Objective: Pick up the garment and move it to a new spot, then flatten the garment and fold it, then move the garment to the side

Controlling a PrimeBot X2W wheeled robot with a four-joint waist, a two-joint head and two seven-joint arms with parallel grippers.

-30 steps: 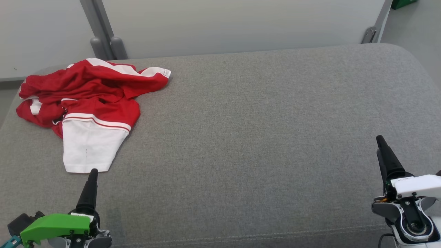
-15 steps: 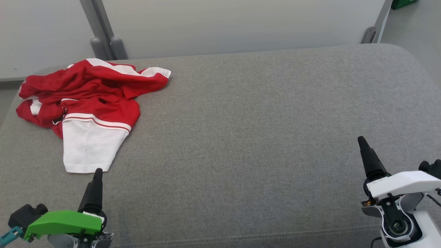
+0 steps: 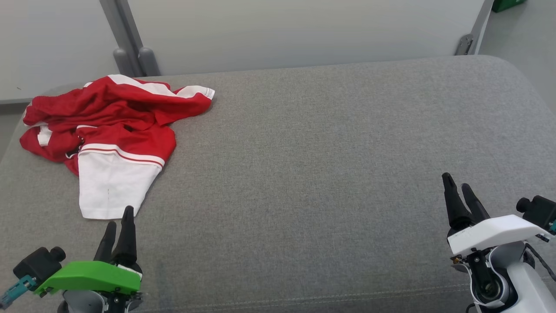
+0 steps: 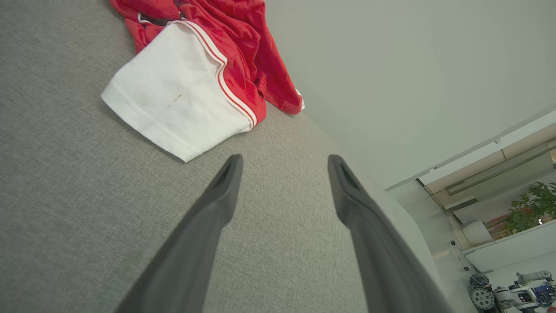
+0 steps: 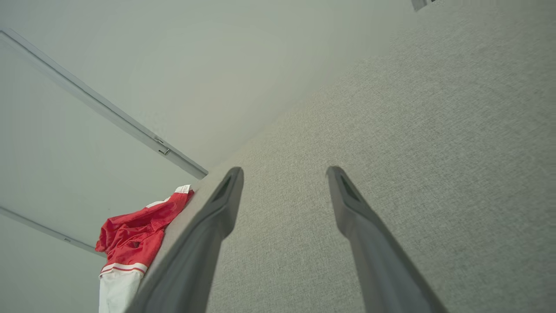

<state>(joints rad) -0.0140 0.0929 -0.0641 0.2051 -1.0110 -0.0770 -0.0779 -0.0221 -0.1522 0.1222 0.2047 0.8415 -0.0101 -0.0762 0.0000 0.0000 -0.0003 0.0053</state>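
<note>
The garment (image 3: 108,126) is found crumpled at the far left corner of the cushion (image 3: 312,148). The left tool (image 3: 119,216) and right tool (image 3: 456,181) are spread apart, empty. Light, limp, perhaps slippery cloth is expected; the near white hem (image 3: 106,214) is best pinched

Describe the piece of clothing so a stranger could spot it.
Start at the wide grey fabric cushion. On its back left corner lies a crumpled red-and-white jersey. Bright red against the grey sets it apart, with a plain white panel nearest the left claw.
</note>
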